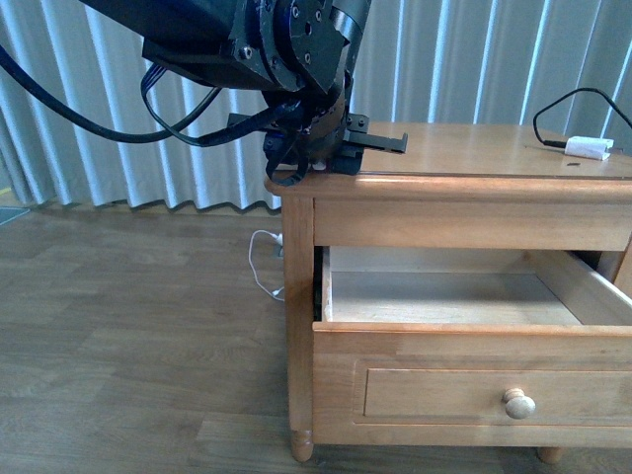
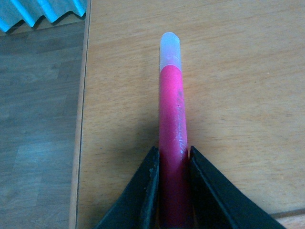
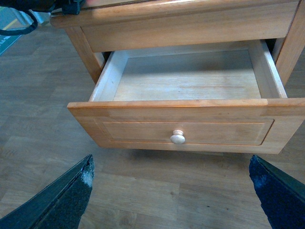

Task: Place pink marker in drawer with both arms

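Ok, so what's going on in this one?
The left gripper is shut on the pink marker over the nightstand top, near its edge; whether the marker is lifted off the wood is unclear. The top drawer is pulled open and nothing lies inside it. The right gripper is open out in front of the drawer, touching nothing. The marker is not yet in the drawer.

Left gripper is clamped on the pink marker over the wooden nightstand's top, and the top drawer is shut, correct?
No. The honey-coloured wooden top drawer is open, its pale inside showing in the right wrist view. The rest holds: the left gripper is shut on the short pink-red marker with a white end, over the nightstand top.
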